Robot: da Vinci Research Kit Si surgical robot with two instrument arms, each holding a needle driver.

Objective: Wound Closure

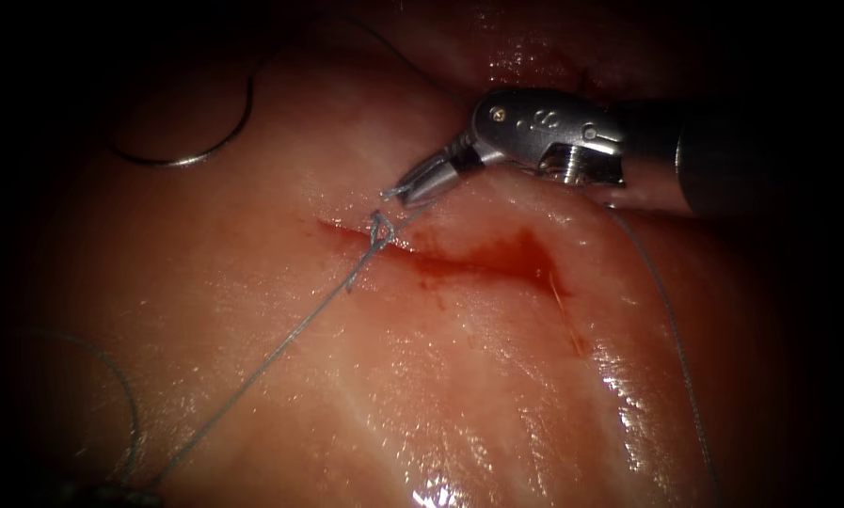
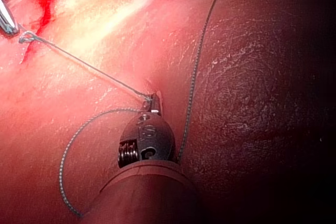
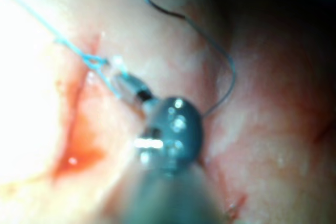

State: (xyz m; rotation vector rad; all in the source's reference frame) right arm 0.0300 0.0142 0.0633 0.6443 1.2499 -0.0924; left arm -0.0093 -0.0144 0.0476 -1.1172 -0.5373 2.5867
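Two tools are working one strand across the cut (image 1: 478,259). The right tool (image 1: 405,193) is pinching the short end of the thread (image 1: 280,343) just above the knot (image 1: 378,229), jaws closed on it, on the far side of the cut near its left end. The left tool (image 2: 153,99) is gripping the long run of the same thread, jaws closed on it, down toward the tissue's (image 1: 422,376) near left corner; that run is lying straight and taut from the knot to the jaws. The needle (image 1: 200,141) is lying free on the tissue toward its far left corner, held by neither tool and not in the tissue, with slack thread curling off it.

Judgement: the knot is being held under tension. To do it well, the two pulls should be opposing each other in line and flat to the surface, so the knot is seating on the cut rather than lifting it. Even, gentle tension matters; a jerk could tear the edge or snap the strand. Red fluid (image 1: 506,254) is pooling in the right half of the cut, which is unclosed.
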